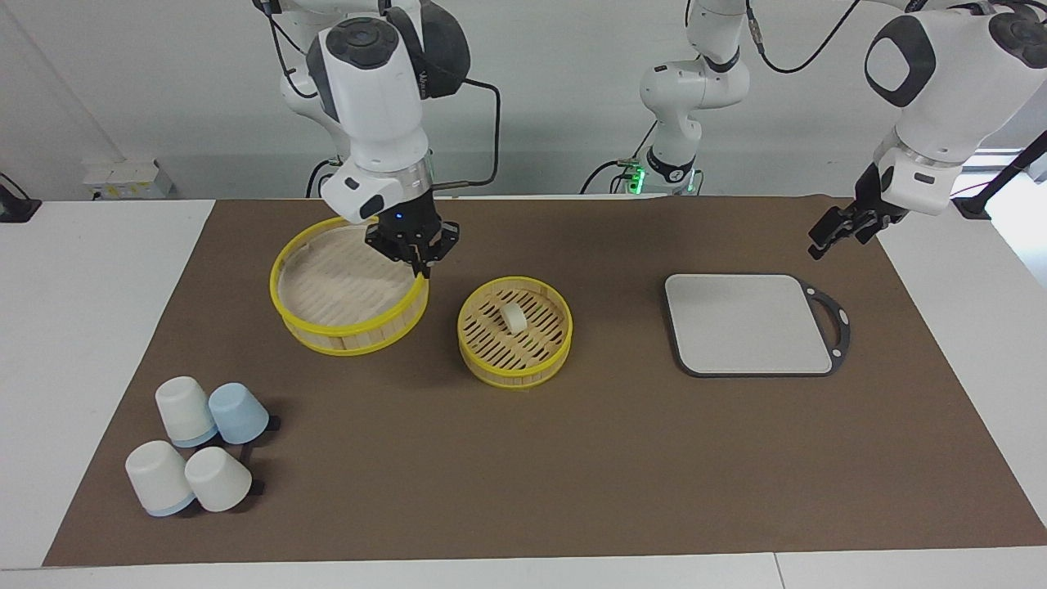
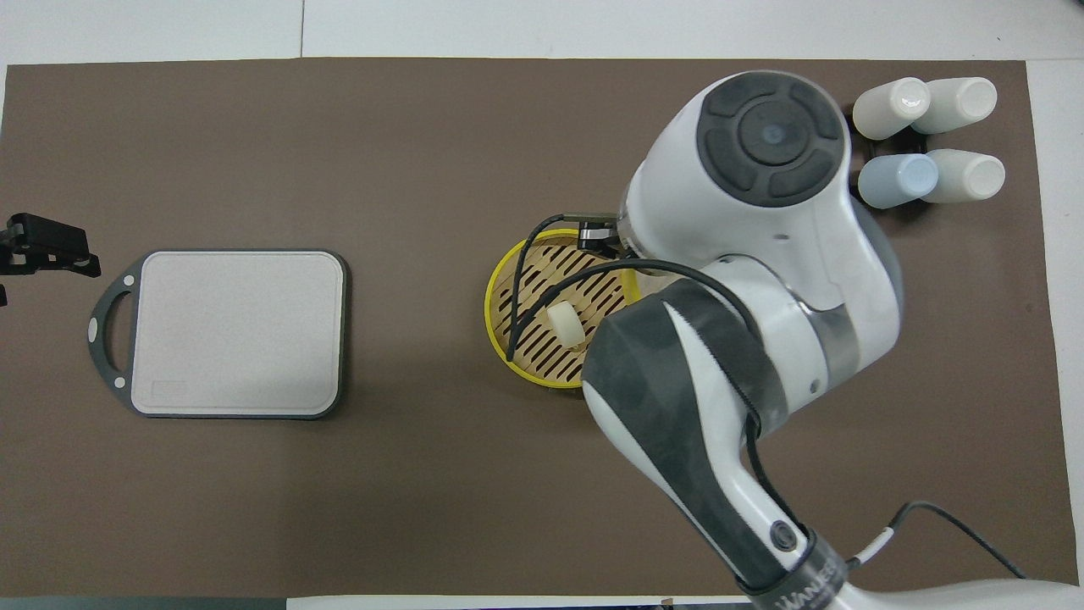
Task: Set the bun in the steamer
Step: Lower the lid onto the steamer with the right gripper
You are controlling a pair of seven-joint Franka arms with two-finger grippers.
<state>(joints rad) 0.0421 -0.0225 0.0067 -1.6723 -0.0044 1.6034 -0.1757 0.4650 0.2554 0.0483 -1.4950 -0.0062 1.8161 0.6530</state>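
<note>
The bun (image 1: 514,317) (image 2: 565,324) lies on the slats of a steamer tier (image 1: 515,373) (image 2: 491,296) at the middle of the mat. The steamer's woven lid hangs tilted high above the mat, beside the tier toward the right arm's end. My right gripper (image 1: 419,267) is shut on its yellow rim. In the overhead view the right arm hides the lid and part of the tier. My left gripper (image 1: 820,244) (image 2: 80,252) is open and holds nothing, up in the air over the mat's edge at the left arm's end.
A grey square board (image 1: 748,323) (image 2: 237,330) with a handle lies toward the left arm's end. Several upturned white and pale blue cups (image 1: 200,446) (image 2: 927,127) cluster at the mat's corner at the right arm's end, farther from the robots.
</note>
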